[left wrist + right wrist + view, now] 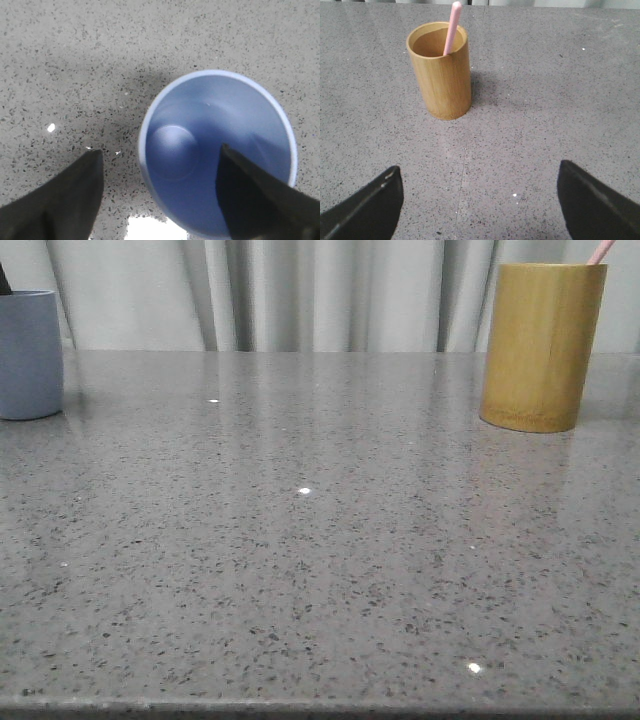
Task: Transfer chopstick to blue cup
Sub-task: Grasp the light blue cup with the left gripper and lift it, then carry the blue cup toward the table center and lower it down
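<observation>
The left gripper (159, 165) hangs above the blue cup (218, 152), spread wide, empty. The right gripper (480, 182), spread, empty, faces the bamboo holder (441, 70), where 1 chopstick (451, 26) leans upward.

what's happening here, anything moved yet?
Nothing has been picked up yet. The chopstick stands in the bamboo holder, at the table's far right in the front view. The blue cup at far left looks empty in the left wrist view. The left gripper hangs over that cup with its jaws open, one finger over the cup's mouth. The right gripper, jaws open and empty, faces the holder from a distance.
</observation>
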{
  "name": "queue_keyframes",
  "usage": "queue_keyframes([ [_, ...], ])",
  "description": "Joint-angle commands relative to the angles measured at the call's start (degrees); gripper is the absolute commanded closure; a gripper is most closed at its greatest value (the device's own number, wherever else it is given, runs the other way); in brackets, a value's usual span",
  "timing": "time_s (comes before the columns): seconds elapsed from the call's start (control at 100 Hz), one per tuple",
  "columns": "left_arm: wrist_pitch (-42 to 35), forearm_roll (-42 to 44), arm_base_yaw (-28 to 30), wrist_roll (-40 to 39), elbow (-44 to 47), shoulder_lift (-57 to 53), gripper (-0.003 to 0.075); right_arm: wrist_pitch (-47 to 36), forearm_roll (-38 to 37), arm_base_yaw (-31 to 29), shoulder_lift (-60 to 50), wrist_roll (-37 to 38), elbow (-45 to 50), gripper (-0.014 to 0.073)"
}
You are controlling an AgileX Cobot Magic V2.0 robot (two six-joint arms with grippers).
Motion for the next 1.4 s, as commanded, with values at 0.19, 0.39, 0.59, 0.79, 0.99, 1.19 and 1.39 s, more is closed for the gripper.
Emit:
queue_keyframes([
  [0.19, -2.8, -0.9, 0.1, -0.2, -2.0, -2.0, 0.0554, -4.1, -0.5, -0.3, 0.7, 0.0, -2.0, -0.003],
  [0.39, -1.7, -0.9, 0.1, 0.0, -2.2, -2.0, 0.0739, -4.1, -0.5, -0.3, 0.7, 0.0, -2.0, -0.003],
  [0.59, 6.6, -0.9, -0.8, 0.0, -6.7, -2.0, 0.0739, -4.2, -0.5, -0.3, 0.7, 0.0, -2.0, -0.003],
  [0.79, 13.3, -0.9, -7.6, 0.2, -14.3, -2.0, 0.0739, -4.2, -0.5, -0.3, 0.7, 0.0, -2.0, -0.003],
  [0.99, 14.0, -0.9, -16.5, -0.3, -19.9, -1.1, 0.0739, -4.3, -0.5, -0.3, 0.7, 0.0, -2.0, -0.003],
  [1.19, 14.3, -0.7, -22.5, -1.4, -25.0, 3.1, 0.0739, -4.3, -0.5, -0.3, 0.7, 0.0, -2.0, -0.003],
  [1.39, 16.9, 0.3, -24.6, -2.1, -29.1, 7.7, 0.0739, -4.3, -0.5, -0.3, 0.7, 0.0, -2.0, -0.003],
])
